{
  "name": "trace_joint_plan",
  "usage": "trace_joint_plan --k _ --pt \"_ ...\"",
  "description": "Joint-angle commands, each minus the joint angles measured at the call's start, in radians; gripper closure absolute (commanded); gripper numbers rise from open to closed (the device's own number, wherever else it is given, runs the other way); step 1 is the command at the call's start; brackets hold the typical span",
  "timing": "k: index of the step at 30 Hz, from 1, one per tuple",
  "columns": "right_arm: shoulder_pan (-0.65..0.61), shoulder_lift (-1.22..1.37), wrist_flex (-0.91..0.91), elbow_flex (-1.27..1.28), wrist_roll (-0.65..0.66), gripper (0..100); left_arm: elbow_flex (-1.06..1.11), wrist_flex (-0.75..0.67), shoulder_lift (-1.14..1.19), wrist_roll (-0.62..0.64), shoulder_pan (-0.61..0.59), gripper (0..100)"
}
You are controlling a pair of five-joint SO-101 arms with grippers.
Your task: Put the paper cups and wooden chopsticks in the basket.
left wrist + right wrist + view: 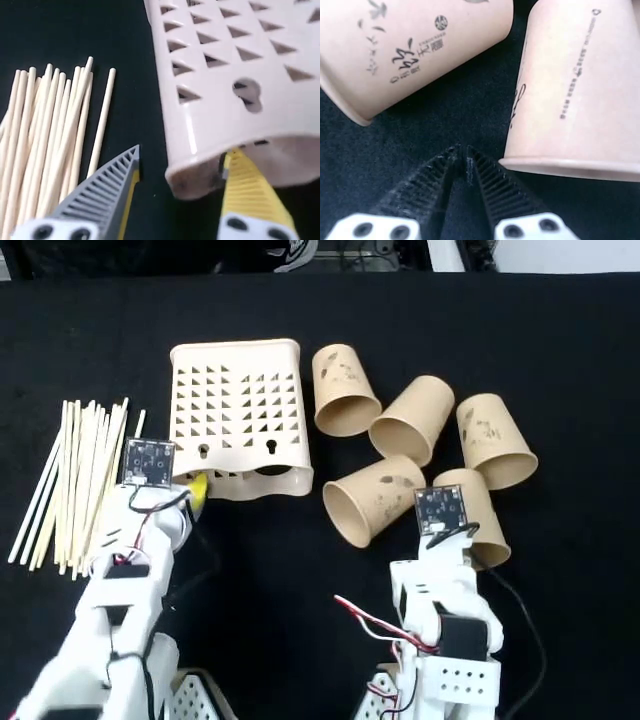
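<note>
Black cloth covered the desk (560, 340). Toward its far side a cream plastic basket (238, 400) with triangular holes lay on its side, its open mouth facing the arms. A loose bundle of wooden chopsticks (75, 475) lay flat on the cloth to the left of the basket, near it but not touching. On the basket's other side five paper cups (412, 420) lay tipped over in a cluster, outside the basket.

The left jaws stood spread wide at the corner of the basket's mouth. The yellow finger (247, 190) sat right at the rim on the inner side. The grey finger (107, 185) hung outside, over the cloth between the basket and the chopsticks. They gripped nothing.

The right jaws were pressed together tip to tip with nothing between them. They hung low over bare cloth in the gap between the near left cup (420, 45) and the near right cup (575, 85), touching neither.
</note>
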Motion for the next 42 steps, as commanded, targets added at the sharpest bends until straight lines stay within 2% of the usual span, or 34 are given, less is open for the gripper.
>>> trace_joint_plan --k 1,4,7,11,13,16,20,22,25,28,34,40,42 --pt "0.009 -0.036 0.003 0.001 0.006 98.4 -0.050 -0.290 0.138 0.068 0.008 80" --pt "0.009 -0.036 0.003 0.001 0.006 98.4 -0.050 -0.397 0.172 0.064 0.013 88" --pt "0.009 -0.036 0.003 0.001 0.006 98.4 -0.061 -0.400 0.172 0.035 0.028 97" --pt "0.009 -0.036 0.003 0.001 0.006 98.4 -0.068 -0.397 0.172 0.038 0.030 97" --pt "0.009 -0.036 0.003 0.001 0.006 98.4 -0.087 -0.342 0.164 0.040 0.024 97" --pt "0.009 -0.036 0.003 0.001 0.006 98.4 -0.174 -0.077 0.094 0.078 0.021 97" --pt "0.009 -0.036 0.003 0.001 0.006 98.4 -0.415 0.511 -0.112 0.193 0.047 97" --pt "0.009 -0.036 0.003 0.001 0.006 98.4 -0.553 0.752 -0.216 0.233 0.082 97" --pt "0.009 -0.036 0.003 0.001 0.006 98.4 -0.719 0.988 -0.345 0.264 0.124 97" --pt "0.009 -0.036 0.003 0.001 0.006 98.4 -0.834 1.128 -0.408 0.262 0.139 97" --pt "0.009 -0.036 0.003 0.001 0.006 98.4 -1.004 1.350 -0.381 0.265 0.139 97" --pt "0.009 -0.036 0.003 0.001 0.006 98.4 -1.027 1.428 -0.278 0.298 0.131 96" --pt "0.009 -0.036 0.003 0.001 0.006 98.4 -1.017 1.441 -0.235 0.299 0.131 91"
